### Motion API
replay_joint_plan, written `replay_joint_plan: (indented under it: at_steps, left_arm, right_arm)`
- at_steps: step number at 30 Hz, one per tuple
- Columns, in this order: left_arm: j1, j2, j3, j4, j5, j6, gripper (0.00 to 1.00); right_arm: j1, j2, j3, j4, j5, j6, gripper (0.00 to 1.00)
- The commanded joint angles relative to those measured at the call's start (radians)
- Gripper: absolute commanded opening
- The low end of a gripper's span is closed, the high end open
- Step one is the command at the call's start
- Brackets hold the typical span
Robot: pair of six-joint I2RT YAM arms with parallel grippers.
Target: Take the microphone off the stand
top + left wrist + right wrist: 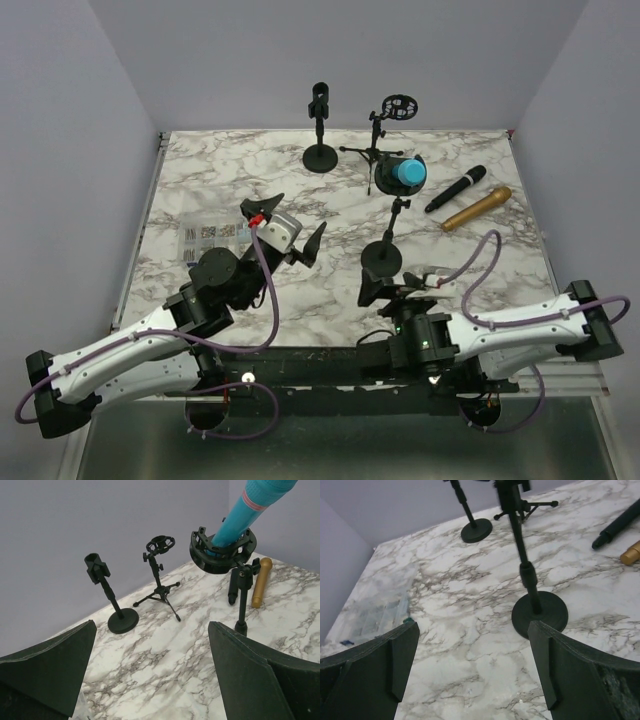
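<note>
Left gripper (pixel 289 227) jaws spread wide, nothing between them, nothing touched; it hangs above the marble table (pixel 220 165), to the left of the mic stand (pixel 384 257) and apart from it. In the left wrist view both fingers (pixel 47 672) frame bare marble, with the stand's post up ahead on the right. Right gripper (pixel 399 284) jaws are also fully parted and hold nothing. It hangs well above the table, just on the near side of the stand's round base (pixel 540 614). In the right wrist view the base lies just ahead of the right-hand finger (pixel 580 680); they do not touch. The blue microphone (pixel 405 172) is still seated in the stand's ring-shaped shock mount (pixel 222 550), tilted, head up and leaning toward the arms. Black microphone (pixel 456 189) and gold microphone (pixel 477 209) lie flat on the table beyond and to the right of the stand, side by side, roughly parallel. Empty clip stand (pixel 320 130) with a round base is beyond and to the left of the mic stand; the tripod stand (pixel 384 128) with an empty shock mount is straight beyond it. Clear plastic packet (pixel 205 238) lies well left of the stand, past the left gripper.
</note>
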Motion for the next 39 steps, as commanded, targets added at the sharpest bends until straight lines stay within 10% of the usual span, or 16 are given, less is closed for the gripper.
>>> replay_joint_plan:
  at_steps: [1,6,9,13,18,24,39]
  left_arm:
    - [-0.003,-0.011,0.066,-0.040,0.017,-0.114,0.99]
    - [-0.003,-0.022,0.117,-0.093,0.039,-0.182,0.99]
    - [-0.001,-0.020,0.156,-0.161,0.061,-0.239,0.99]
    - [-0.001,-0.050,0.190,-0.284,0.081,-0.336,0.98]
    - [-0.001,-0.177,0.224,-0.449,0.005,-0.386,0.99]
    - [0.000,-0.327,0.235,-0.531,-0.080,-0.400,0.98]
    - [0.001,-0.211,0.261,-0.420,-0.110,-0.207,0.99]
  right_arm:
    - [-0.053,-0.137,-0.108,0.073,0.217,0.746,1.00]
    - [-0.117,-0.113,-0.145,0.376,0.184,0.870,1.00]
    - [-0.231,-0.101,-0.232,0.788,-0.162,0.854,1.00]
    - [-0.490,-0.034,-0.513,1.885,-0.777,0.460,1.00]
    - [-0.671,0.365,-0.434,2.714,-1.431,-0.009,1.00]
    - [-0.667,0.384,-0.294,2.507,-1.623,-0.258,1.00]
    - [-0.551,-0.214,-0.586,1.807,-1.253,-0.835,1.00]
